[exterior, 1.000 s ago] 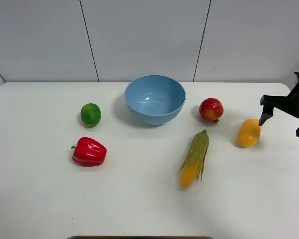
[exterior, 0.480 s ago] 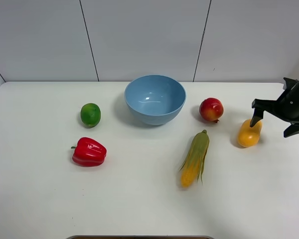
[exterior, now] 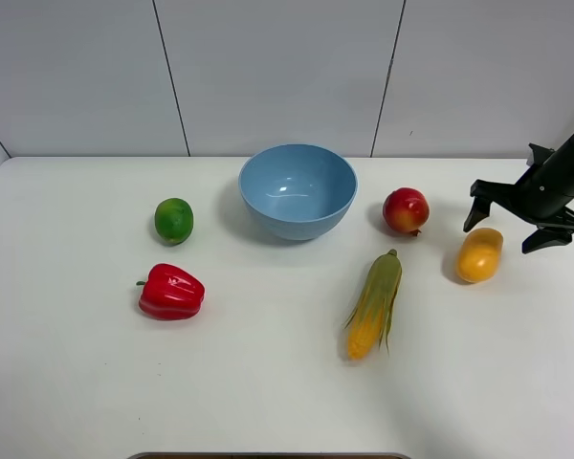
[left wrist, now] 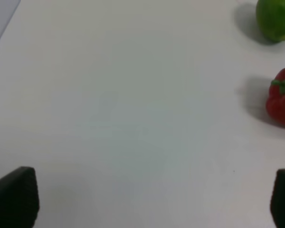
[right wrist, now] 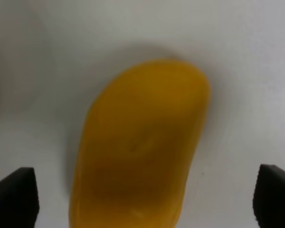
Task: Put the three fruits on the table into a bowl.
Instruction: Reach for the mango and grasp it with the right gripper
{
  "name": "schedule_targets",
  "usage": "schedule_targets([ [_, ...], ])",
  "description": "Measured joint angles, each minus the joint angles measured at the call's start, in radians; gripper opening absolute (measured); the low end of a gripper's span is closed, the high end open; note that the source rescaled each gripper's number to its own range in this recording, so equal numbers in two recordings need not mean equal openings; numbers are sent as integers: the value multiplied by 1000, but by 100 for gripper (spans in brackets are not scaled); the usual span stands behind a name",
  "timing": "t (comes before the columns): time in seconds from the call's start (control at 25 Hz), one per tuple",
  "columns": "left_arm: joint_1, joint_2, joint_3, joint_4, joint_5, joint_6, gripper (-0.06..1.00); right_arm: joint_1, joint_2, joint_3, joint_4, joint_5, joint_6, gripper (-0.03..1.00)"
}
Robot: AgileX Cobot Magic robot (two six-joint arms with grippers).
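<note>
Swinging in from the table's 3 o'clock edge over the last second, the black right gripper (exterior: 509,229) now stands over the fruit it was beside. A large flat white table (exterior: 268,382) carries everything. The deep light blue plastic bowl (exterior: 298,191) sits toward the table's 12 o'clock side, with nothing in it.

From the bowl, the oblong yellow-orange mango (exterior: 479,254) lies at about 4 o'clock, its long axis running from 1 to 7 o'clock. The right fingers are spread wide and hold nothing. They stand either side of the mango's narrow width, so I'd judge a straight drop and squeeze is what comes next.

The round glossy red apple-like fruit (exterior: 406,210) sits at the bowl's 3 o'clock and the small round green lime (exterior: 173,220) at its 9 o'clock. The left gripper (left wrist: 147,199), equally wide and empty, hangs over bare table, so the right arm is plainly nearer the mango.
</note>
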Motion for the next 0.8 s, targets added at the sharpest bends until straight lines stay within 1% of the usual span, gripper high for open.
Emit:
schedule_targets([
  [0.12,0,0,0,0,0,0,100,0,29,-15,17,10,-1,92],
  [0.32,0,0,0,1,0,0,100,0,66,-16,18,16,-3,92],
  [0.8,0,0,0,1,0,0,100,0,144,-18,48,-11,-19,92],
])
